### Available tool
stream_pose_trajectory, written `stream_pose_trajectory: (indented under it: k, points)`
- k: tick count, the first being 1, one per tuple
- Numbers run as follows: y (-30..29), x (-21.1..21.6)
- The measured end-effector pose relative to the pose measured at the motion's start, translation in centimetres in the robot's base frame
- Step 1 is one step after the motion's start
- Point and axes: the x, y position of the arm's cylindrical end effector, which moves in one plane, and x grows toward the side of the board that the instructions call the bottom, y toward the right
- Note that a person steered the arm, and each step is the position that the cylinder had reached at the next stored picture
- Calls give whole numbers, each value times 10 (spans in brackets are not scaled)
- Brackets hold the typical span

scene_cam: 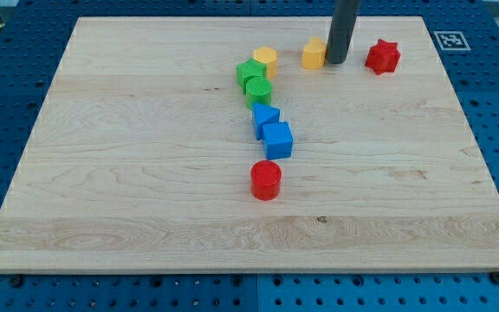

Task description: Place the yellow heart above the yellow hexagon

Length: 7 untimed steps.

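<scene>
Nearest sat the red cylinder [266, 180]; far beyond it my tip [337, 61], a bare rod holding nothing, touched the yellow heart's [314, 54] right side, likely to shove it toward the yellow hexagon [265, 60].

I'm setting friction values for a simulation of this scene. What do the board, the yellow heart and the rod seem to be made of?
Board: looks like light wood, matte, with visible grain lines and plank seams.
Yellow heart: probably plastic, going by its uniform saturated colour and soft sheen.
Rod: dark, smooth and matte, either metal or plastic; I cannot tell. My tip sits against the heart's right side in the view.
</scene>
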Motion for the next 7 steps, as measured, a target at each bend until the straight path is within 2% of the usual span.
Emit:
stream_pose_trajectory:
  k: [2, 5, 7]
  points:
    - [-11, 0]
    - [-69, -11]
    - [-71, -9]
